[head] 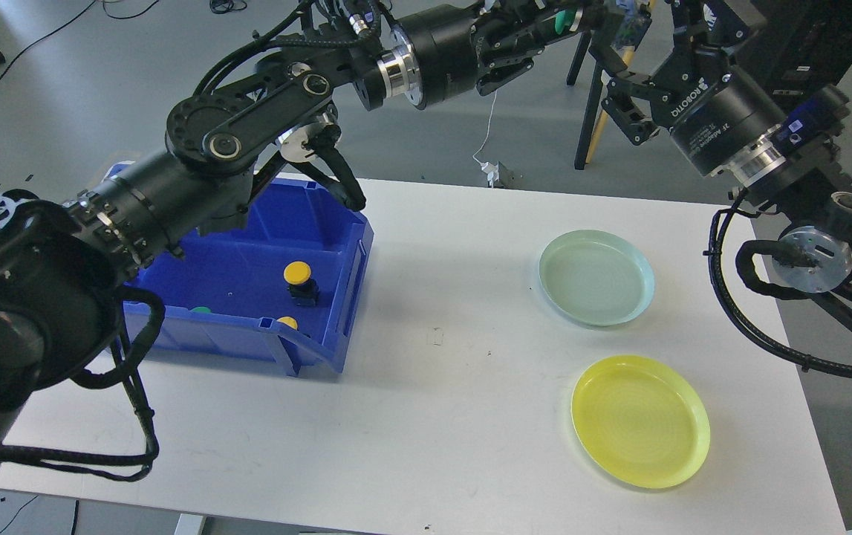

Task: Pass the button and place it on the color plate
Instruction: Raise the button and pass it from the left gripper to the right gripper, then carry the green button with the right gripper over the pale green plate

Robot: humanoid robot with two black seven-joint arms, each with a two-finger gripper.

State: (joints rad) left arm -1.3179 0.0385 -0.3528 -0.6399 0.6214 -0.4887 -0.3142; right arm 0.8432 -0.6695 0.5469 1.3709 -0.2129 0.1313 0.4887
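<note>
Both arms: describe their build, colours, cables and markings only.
The left arm is black, built of round drum-shaped joints with silver rings and black cables looped alongside. The right arm matches it; its cylindrical wrist carries white ROBOTIQ lettering above a silver ring, with a thick black cable curling below. The jaws are black metal linkages.

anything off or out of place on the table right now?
Nothing stands out. Green plate and yellow plate lie flat and empty; yellow buttons sit inside the blue bin. Left gripper holds a green button near the right gripper.
</note>
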